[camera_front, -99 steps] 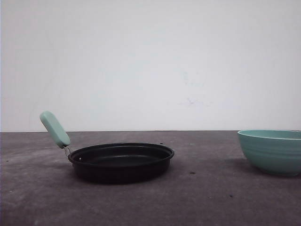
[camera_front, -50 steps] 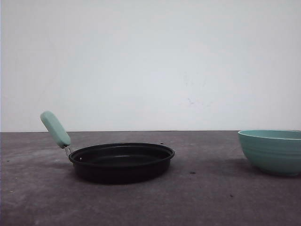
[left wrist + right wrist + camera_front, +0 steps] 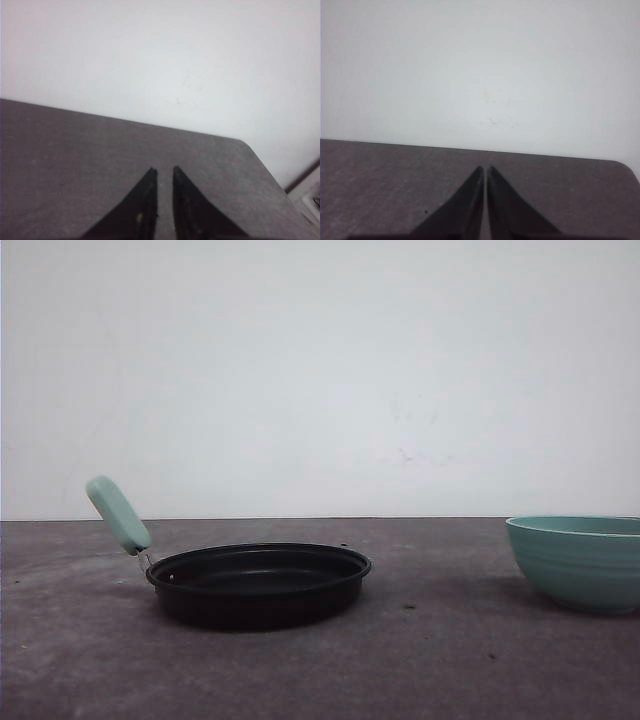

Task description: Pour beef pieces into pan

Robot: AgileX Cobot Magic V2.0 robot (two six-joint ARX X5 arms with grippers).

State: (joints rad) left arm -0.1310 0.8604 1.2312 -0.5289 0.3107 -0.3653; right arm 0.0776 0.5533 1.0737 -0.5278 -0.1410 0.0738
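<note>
Nothing much is seen to have moved since 1 s ago: in the front view the pan (image 3: 258,583) is shifted a hair toward 3 o'clock, barely, and the bowl (image 3: 578,562) is unchanged. Pan is set on the grey table (image 3: 450,660) at approx. 8 o'clock of centre, its mint handle (image 3: 118,514) angled up toward 10 o'clock, clear of the wall (image 3: 320,370) behind. Teal bowl is found at 3 o'clock, cut by the frame edge, well apart from the pan; bare tabletop is left between them and in front of both. Beef pieces cannot be made out; bowl's inside is hidden by its rim. Left gripper (image 3: 164,170) is seen w/ a narrow slit between its tips, nothing held, over bare table near a rounded table corner. Right gripper (image 3: 485,168) is seen w/ tips nearly touching, nothing between them, table edge far ahead.
</note>
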